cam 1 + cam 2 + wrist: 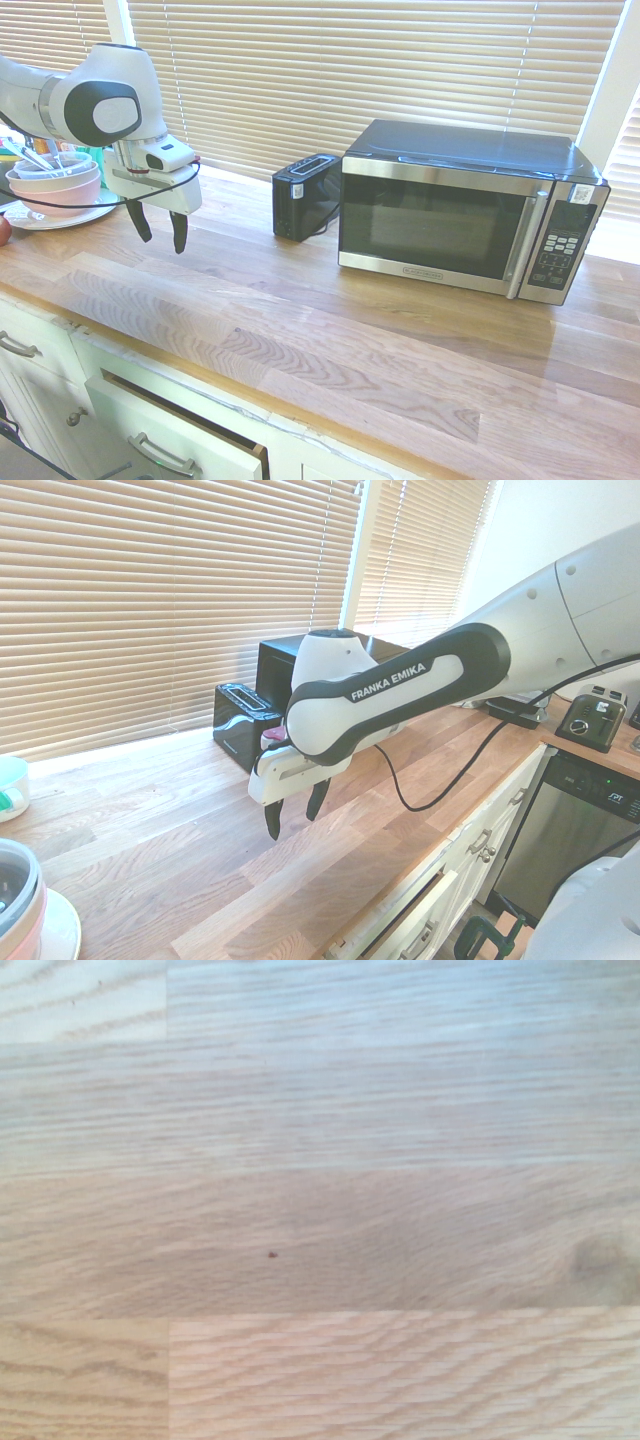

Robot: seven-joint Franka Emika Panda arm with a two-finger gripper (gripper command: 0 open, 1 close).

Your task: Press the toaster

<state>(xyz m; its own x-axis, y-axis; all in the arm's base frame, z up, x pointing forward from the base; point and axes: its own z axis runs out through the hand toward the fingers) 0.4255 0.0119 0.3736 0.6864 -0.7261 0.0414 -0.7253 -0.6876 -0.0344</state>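
The Franka arm has smooth white segments with rounded joints, black oval bands, and "FRANKA EMIKA" lettered along one dark panel. Its white gripper ends in two slim, tapering black fingers.

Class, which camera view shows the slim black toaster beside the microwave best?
The first exterior view: the toaster stands unobstructed, slot and white sticker visible. The second exterior view shows its slotted top and another side; the wrist view, none of it.

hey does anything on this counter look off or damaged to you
One thing: a drawer below the counter sits slightly open, with a dark gap along its top. The toaster and microwave stand upright, and I see no spill.
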